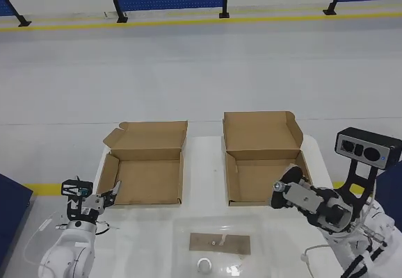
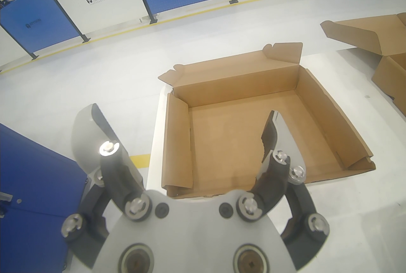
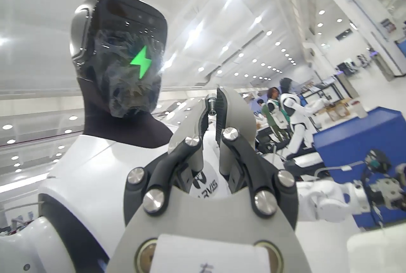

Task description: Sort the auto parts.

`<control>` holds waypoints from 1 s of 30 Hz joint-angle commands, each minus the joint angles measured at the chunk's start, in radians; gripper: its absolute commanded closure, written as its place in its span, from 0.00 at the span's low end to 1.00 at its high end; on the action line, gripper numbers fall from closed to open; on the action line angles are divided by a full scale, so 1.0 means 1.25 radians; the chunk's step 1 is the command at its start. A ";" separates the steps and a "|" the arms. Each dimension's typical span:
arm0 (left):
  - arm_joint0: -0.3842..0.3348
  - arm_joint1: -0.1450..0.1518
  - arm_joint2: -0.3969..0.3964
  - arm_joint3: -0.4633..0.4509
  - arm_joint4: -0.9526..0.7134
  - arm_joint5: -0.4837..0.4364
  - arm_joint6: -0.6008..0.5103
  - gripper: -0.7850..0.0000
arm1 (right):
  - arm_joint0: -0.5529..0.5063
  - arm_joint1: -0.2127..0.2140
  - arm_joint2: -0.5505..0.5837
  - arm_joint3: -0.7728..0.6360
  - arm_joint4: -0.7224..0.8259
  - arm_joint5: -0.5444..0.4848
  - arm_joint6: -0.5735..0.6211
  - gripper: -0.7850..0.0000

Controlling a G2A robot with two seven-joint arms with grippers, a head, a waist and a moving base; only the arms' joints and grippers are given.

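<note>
— Left pincer (image 2: 184,114)?
— Spread wide, holding nothing; left box (image 2: 241,128) just ahead.
— Right pincer (image 3: 215,101)?
— Pinched tight on small metal part (image 3: 211,104), beside right box (image 1: 260,177). No parts in either box. Barely begun, by the look; loose parts (image 1: 218,242) farther off.

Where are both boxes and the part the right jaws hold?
left box (image 1: 145,182): top view, bare floor.
right box (image 1: 253,182): top view, bare floor.
small metal part (image 3: 211,103): right wrist view, its end showing between the jaws.

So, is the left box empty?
Empty: the left box shows only a bare cardboard floor, in the top and left wrist views alike.
</note>
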 commanded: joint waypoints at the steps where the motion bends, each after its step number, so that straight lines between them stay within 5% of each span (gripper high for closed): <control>1: 0.000 0.000 0.000 0.000 0.000 0.000 0.000 0.00 | -0.032 0.006 0.067 -0.005 -0.052 0.024 0.047 1.00; 9: 0.000 0.000 0.000 0.000 0.000 0.000 0.000 0.00 | -0.032 0.006 0.067 -0.005 -0.052 0.024 0.047 1.00; 21: 0.000 0.000 0.000 0.000 0.000 0.000 0.000 0.00 | 0.006 0.036 0.162 -0.055 -0.508 0.320 0.321 1.00; 30: 0.000 0.000 0.000 0.000 0.000 0.000 0.000 0.00 | 0.023 0.041 0.151 -0.055 -0.568 0.339 0.361 1.00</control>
